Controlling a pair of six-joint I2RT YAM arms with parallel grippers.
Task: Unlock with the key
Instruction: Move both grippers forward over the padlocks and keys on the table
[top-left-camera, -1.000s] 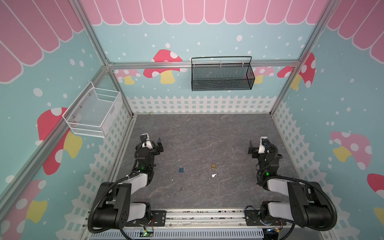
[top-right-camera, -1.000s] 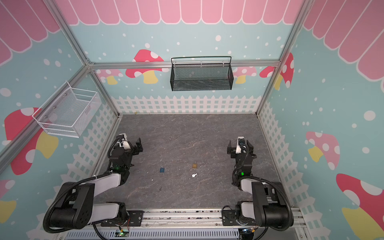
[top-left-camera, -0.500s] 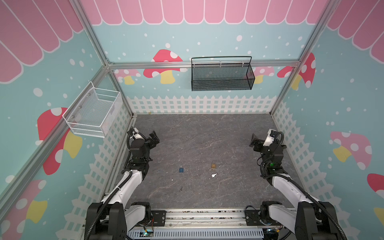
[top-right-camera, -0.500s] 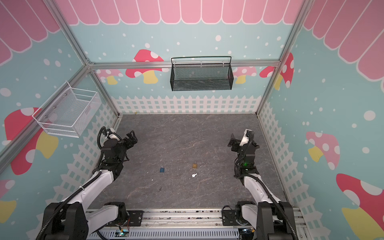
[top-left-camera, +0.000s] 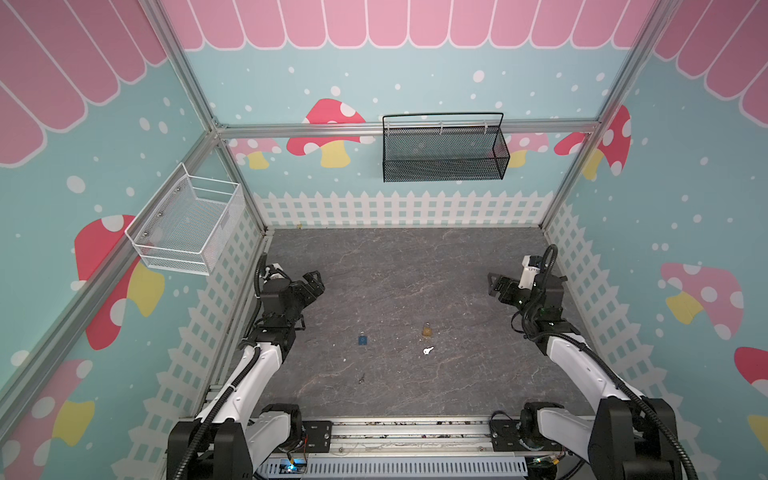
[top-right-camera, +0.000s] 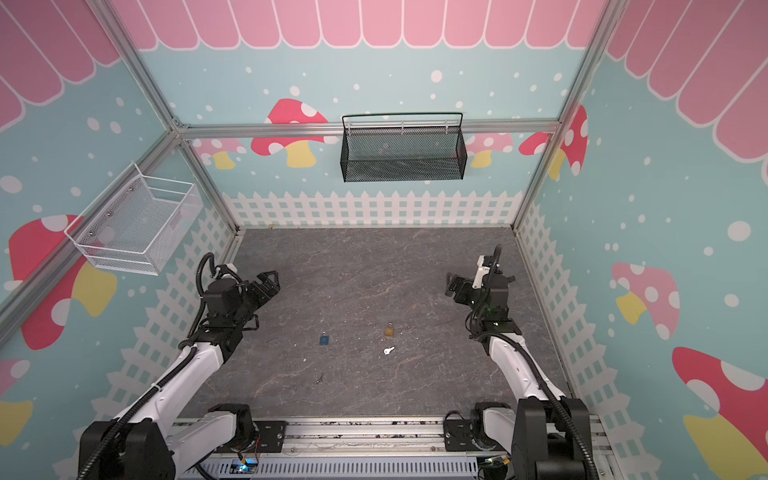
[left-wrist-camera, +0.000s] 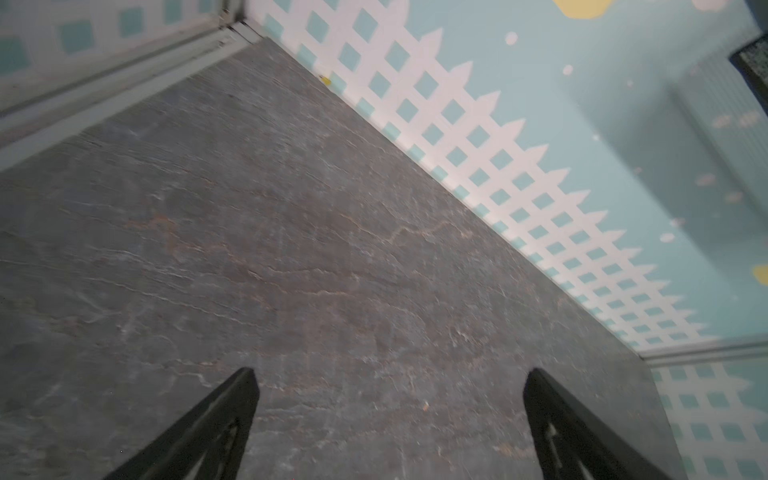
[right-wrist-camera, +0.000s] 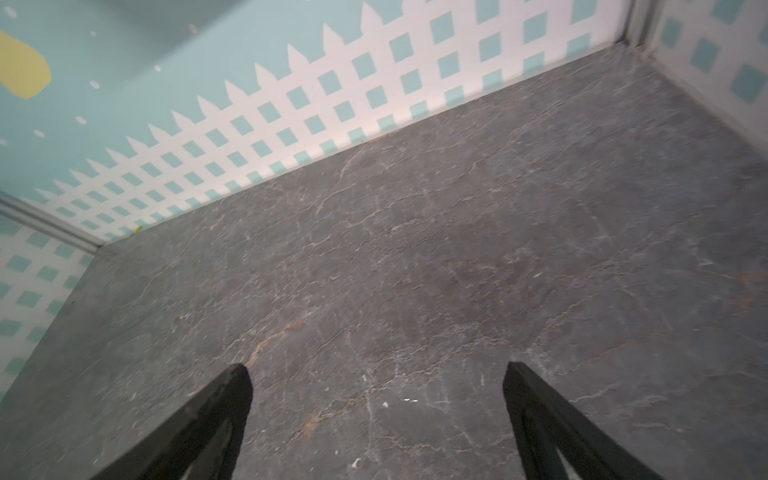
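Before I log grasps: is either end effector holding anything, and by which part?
Nothing: left end effector and right end effector both stand open, empty.

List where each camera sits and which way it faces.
Top views: stereo pair high over the base rail, looking down and back; left arm, right arm, left gripper, right gripper, gold padlock, silver key.
Left wrist: on the left arm, facing floor and back fence; own open fingers show.
Right wrist: on the right arm, same floor and fence; own open fingers.
Shared: wrist views share fence and floor; neither shows lock or key.
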